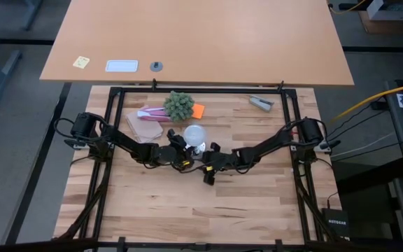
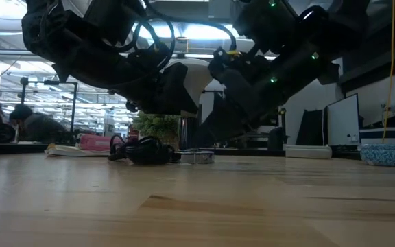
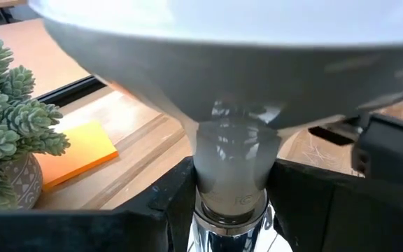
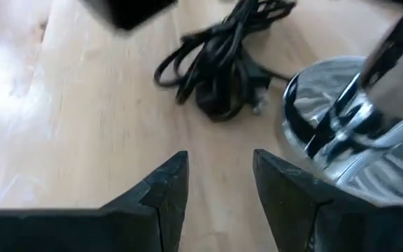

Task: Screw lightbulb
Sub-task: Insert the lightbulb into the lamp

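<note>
- Frosted and white, the lightbulb [image 3: 236, 77] fills the upper half of the left wrist view, its grey screw base pointing down between the left gripper [image 3: 231, 192] fingers, which pinch the neck.
- At centre of the high view, the bulb [image 1: 195, 133] stands over the socket [image 4: 341, 133].
- Right gripper [image 4: 220, 185] hovers beside the socket, jaws spread on nothing, with the black cord [image 4: 222, 59] coiled nearby.
- By the look of it, seating has begun; whether the threads have caught cannot be told, and the turning remains.

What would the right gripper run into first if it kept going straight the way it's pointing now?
Probably bare table. The right gripper is open and empty; straight ahead lies wood, then the coiled black cord. The shiny socket disc sits off to one side.
</note>
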{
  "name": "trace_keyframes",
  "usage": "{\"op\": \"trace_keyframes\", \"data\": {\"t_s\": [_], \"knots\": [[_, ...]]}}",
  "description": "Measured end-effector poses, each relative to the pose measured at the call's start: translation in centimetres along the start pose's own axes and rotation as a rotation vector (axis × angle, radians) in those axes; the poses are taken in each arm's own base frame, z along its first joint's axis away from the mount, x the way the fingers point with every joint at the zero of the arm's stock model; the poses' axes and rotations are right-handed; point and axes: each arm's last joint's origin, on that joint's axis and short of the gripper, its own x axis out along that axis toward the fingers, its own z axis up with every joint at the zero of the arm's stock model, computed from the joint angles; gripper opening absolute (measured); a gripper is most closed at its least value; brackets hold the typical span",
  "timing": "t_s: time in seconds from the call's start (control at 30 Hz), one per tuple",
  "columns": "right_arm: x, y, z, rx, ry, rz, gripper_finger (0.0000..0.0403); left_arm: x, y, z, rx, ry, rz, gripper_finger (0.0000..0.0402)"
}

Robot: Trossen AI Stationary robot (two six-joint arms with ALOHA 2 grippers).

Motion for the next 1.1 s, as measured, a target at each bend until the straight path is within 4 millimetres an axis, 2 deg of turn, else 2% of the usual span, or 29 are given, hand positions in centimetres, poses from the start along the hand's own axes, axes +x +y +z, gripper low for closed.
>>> {"op": "trace_keyframes", "data": {"t_s": [0.3, 0.67, 1.1], "knots": [[1.1, -0.4, -1.5, -0.014, 0.046, -0.057, 0.0168, 0.0, 0.0, 0.0, 0.0, 0.0, 0.002, 0.015], [1.4, -2.8, -1.2, -0.005, 0.051, -0.188, 0.0168, 0.0, 0.1, 0.0, 0.001, -0.003, 0.018, 0.015], [1.3, -3.4, -1.3, 0.001, 0.038, -0.347, 0.0168, 0.0, 0.0, 0.0, 0.006, -0.001, 0.006, 0.015]]}}
